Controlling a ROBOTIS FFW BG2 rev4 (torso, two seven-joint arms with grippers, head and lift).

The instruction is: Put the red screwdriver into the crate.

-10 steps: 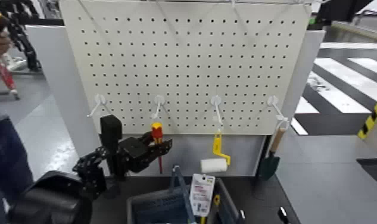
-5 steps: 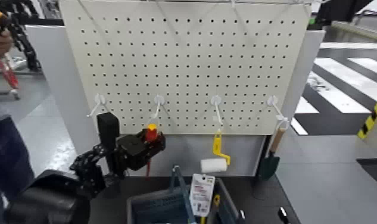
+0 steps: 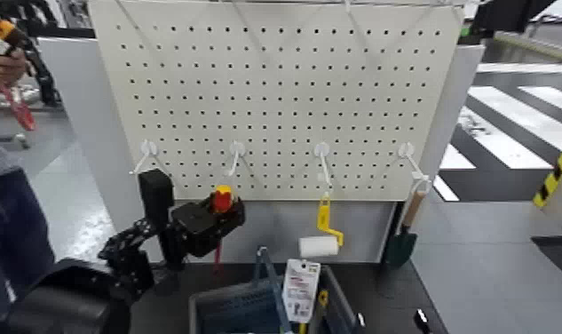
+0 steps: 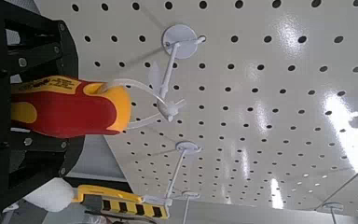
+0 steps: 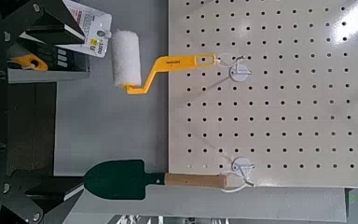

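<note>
Here we are, our left gripper point(image 3: 224, 215) clamped on the red screwdriver point(image 3: 222, 201), shaft pointing down, beside the pegboard point(image 3: 275, 98), the crate point(image 3: 235, 306) below!

Pegboard point(image 3: 275, 107): one, upright, off-white, perforated in a regular grid, with a row of four white hooks point(image 3: 238, 160) along its lower part; hung from these, one yellow-handled paint roller point(image 3: 318, 247) with white roll and, at far right, one green trowel point(image 3: 402, 244) with wooden handle. Dark surface point(image 3: 391, 306) below: bears one grey-blue slotted crate point(image 3: 235, 311).
</note>
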